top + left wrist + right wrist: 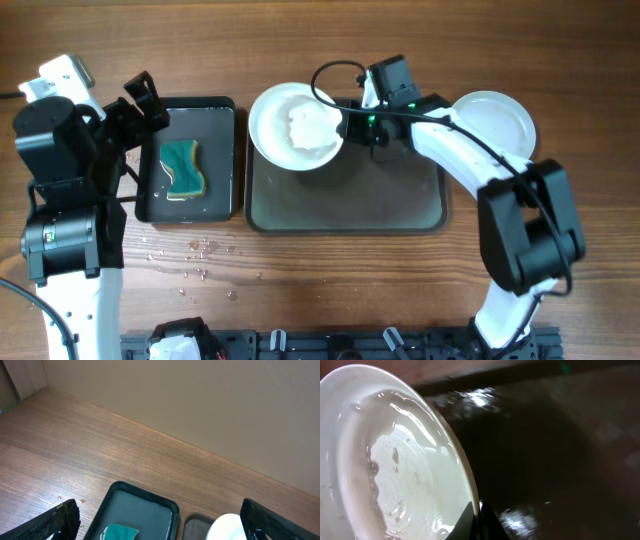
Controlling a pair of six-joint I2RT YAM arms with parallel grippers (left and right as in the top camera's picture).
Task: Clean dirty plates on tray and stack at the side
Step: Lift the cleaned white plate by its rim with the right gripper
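A wet white plate (295,125) with foam and water in its middle sits tilted over the back left corner of the dark grey-green tray (380,195). My right gripper (347,125) is shut on its right rim. In the right wrist view the two fingers pinch the plate (395,460) edge at my right gripper (479,520), above the wet tray (545,450). A second white plate (495,120) lies on the table just past the tray's back right corner. My left gripper (150,100) hangs open and holds nothing, above the back left of the black tray (215,160).
The black glossy tray holds shallow water and a green sponge (183,170), also seen as the sponge (120,533) in the left wrist view. Water drops (195,255) dot the wood in front of it. The right arm arches over the tray's back right part.
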